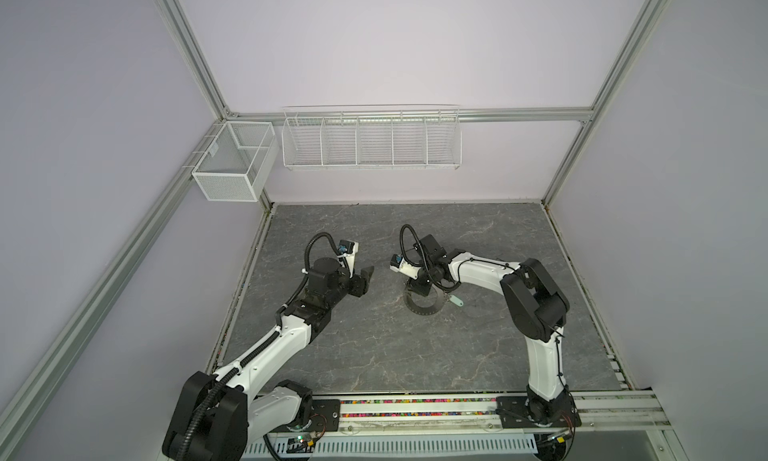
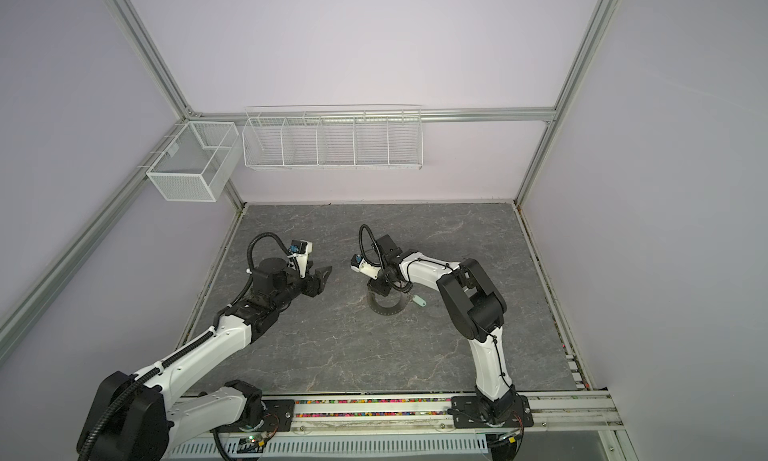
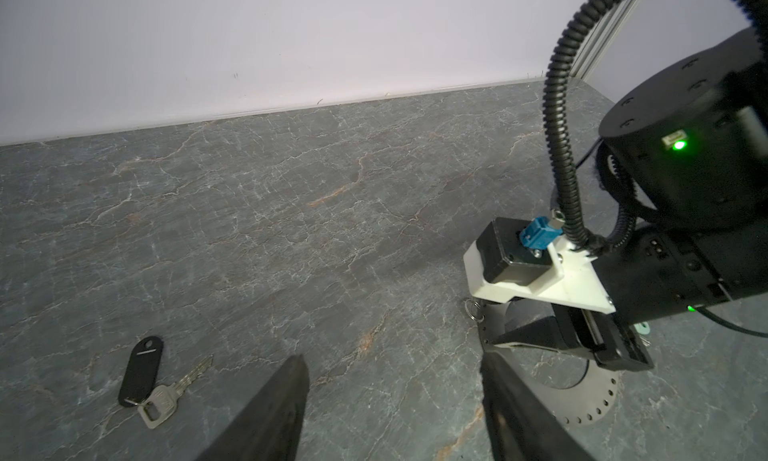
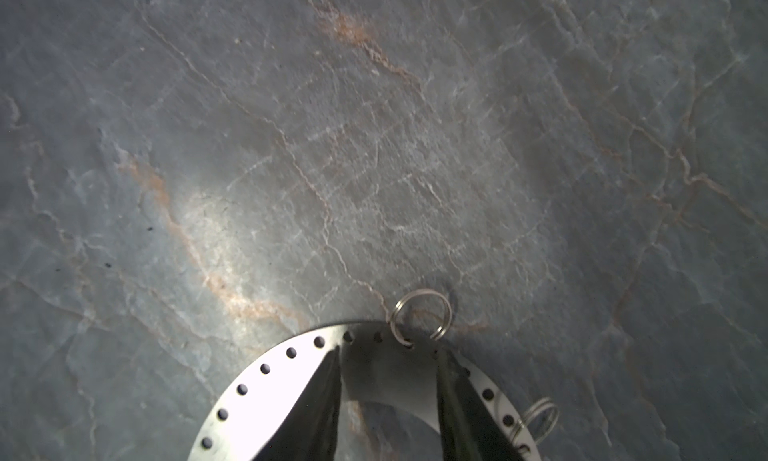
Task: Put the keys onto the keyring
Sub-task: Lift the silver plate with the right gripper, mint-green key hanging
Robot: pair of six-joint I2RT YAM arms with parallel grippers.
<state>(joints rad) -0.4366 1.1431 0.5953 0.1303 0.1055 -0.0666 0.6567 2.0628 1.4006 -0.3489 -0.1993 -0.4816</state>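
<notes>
Lying flat, black-headed key (image 3: 141, 369) — off to one side of the left gripper (image 3: 392, 357), jaws wide and empty, long axis oblique to their closing line; left arm (image 1: 291, 334) nearer. Keyring (image 4: 270, 367) flat beneath right gripper (image 4: 388, 355), jaws parted, gripping nothing — mint-headed key (image 1: 457, 301) just beside its rim

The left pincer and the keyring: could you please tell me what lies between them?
Only bare tabletop separates the left pincer from the keyring, in both top views.

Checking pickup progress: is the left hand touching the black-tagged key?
Apart. The left wrist view shows bare tabletop between the left hand and the black-tagged key.
</notes>
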